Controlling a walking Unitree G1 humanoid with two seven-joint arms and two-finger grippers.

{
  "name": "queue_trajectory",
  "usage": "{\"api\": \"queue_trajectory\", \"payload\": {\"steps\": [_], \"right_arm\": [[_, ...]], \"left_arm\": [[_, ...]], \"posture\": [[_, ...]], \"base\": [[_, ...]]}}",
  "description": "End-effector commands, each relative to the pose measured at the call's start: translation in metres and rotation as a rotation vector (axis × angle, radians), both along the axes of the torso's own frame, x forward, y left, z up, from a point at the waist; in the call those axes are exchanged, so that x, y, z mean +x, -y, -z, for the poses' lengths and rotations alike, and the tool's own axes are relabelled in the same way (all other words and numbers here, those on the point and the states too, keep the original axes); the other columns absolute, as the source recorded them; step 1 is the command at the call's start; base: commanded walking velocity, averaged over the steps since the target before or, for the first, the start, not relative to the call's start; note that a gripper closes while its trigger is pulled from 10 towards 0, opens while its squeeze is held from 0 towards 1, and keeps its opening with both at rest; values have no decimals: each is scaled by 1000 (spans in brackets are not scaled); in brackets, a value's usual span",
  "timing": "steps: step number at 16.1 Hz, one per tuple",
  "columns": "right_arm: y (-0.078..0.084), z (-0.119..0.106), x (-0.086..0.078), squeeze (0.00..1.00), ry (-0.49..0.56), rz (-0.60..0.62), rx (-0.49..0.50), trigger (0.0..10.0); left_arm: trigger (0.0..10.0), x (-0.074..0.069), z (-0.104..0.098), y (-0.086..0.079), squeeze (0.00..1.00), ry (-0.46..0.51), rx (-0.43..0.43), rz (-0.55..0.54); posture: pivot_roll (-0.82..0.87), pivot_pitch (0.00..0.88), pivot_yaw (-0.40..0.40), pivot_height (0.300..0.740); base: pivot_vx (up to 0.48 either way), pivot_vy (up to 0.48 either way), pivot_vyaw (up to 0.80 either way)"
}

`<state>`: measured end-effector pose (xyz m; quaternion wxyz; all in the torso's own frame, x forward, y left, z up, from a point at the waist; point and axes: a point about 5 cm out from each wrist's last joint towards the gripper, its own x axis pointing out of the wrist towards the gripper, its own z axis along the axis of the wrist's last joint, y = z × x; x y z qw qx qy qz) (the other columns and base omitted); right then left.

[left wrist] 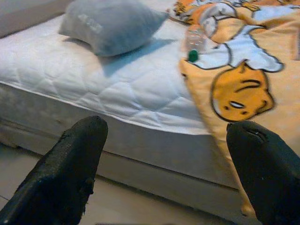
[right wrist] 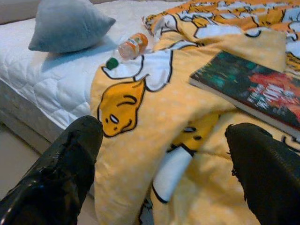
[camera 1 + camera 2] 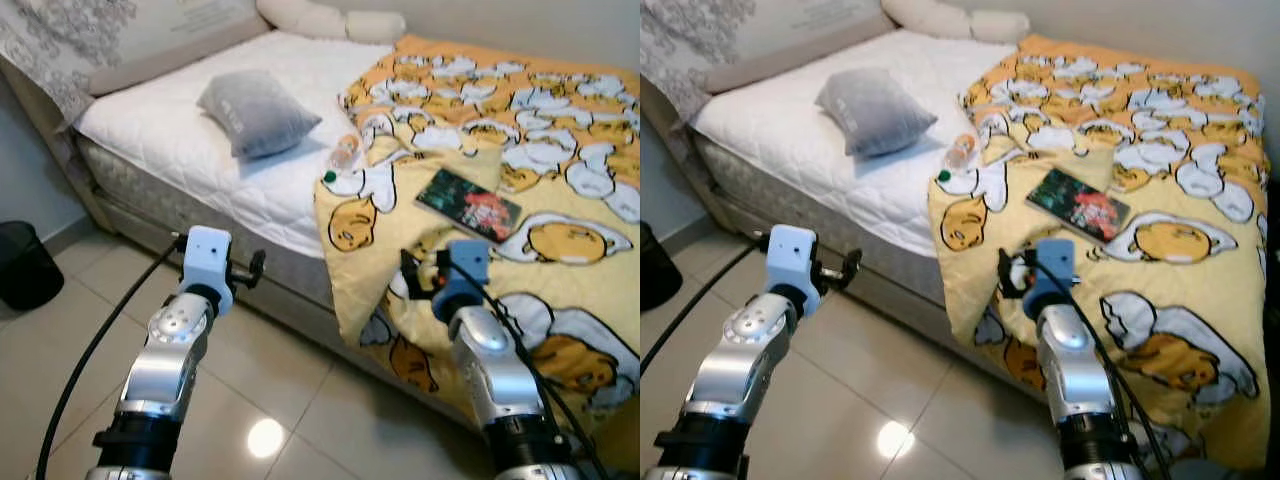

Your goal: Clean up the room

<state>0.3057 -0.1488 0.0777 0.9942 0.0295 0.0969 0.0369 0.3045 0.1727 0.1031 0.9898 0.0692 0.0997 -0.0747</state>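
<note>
A clear plastic bottle (image 3: 343, 155) with a green cap and an orange label lies on its side on the bed, at the edge of the yellow cartoon blanket (image 3: 545, 120). A dark book (image 3: 468, 205) lies flat on the blanket to the bottle's right. A grey pillow (image 3: 257, 112) rests on the white mattress (image 3: 190, 140). My left gripper (image 1: 168, 168) is open and empty, held over the floor short of the bed's side. My right gripper (image 2: 164, 173) is open too, just before the hanging blanket edge, with the book (image 2: 253, 89) and bottle (image 2: 131, 46) beyond it.
A black waste bin (image 3: 25, 265) stands on the tiled floor (image 3: 290, 400) at the far left. More pillows (image 3: 330, 20) lie at the head of the bed against the wall. The blanket hangs down over the bed's near side.
</note>
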Motion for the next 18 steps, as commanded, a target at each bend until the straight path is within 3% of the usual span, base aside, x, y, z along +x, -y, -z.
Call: {"api": "queue_trajectory", "payload": {"steps": [1,8,10,18], "right_arm": [[-12,-5,4,1000,13,-26,24,10000],[-13,-3,5,1000,-11,-67,11,10000],[-11,-4,6,1000,-6,-52,5,10000],[-10,-3,9,1000,-15,-13,-4,10000]], "left_arm": [[10000,3,-5,-8,0,11,11,-21],[10000,3,-5,-5,0,13,11,-18],[10000,4,-5,-5,0,14,9,-18],[10000,4,-5,-5,0,13,7,-21]], "posture": [[-66,0,34,740],[-66,0,37,740],[-66,0,37,740],[-66,0,40,740]], "base": [[262,0,0],[288,0,0],[313,0,750],[334,0,0]]}}
